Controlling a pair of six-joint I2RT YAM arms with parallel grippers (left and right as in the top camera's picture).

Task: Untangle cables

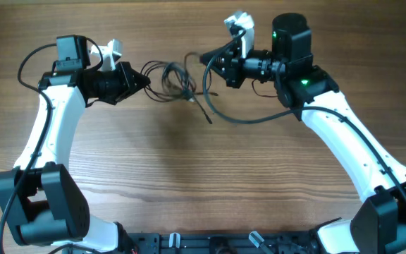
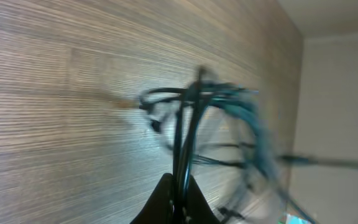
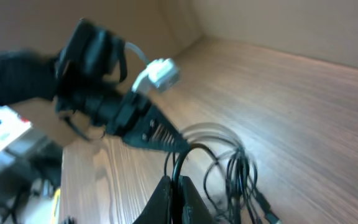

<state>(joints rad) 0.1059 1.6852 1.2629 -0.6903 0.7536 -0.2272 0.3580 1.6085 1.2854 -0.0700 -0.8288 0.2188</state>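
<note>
The left end effector (image 1: 145,81) and right end effector (image 1: 206,61) each clench the cables (image 1: 175,79), with wide tabletop (image 1: 189,176) spreading out from the cables.

Entry: my left arm (image 1: 51,127) rises from its base at the near table edge, and the forearm angles inward toward the centre. My left gripper (image 1: 145,80) slants downward with its tip pointing inward, jaws pinched tight on cables (image 1: 175,76). My right arm (image 1: 345,135) mirrors that pose. My right gripper (image 1: 206,61) is more level, clamped on strands of the same bundle. The two tips face each other, near but apart.
</note>
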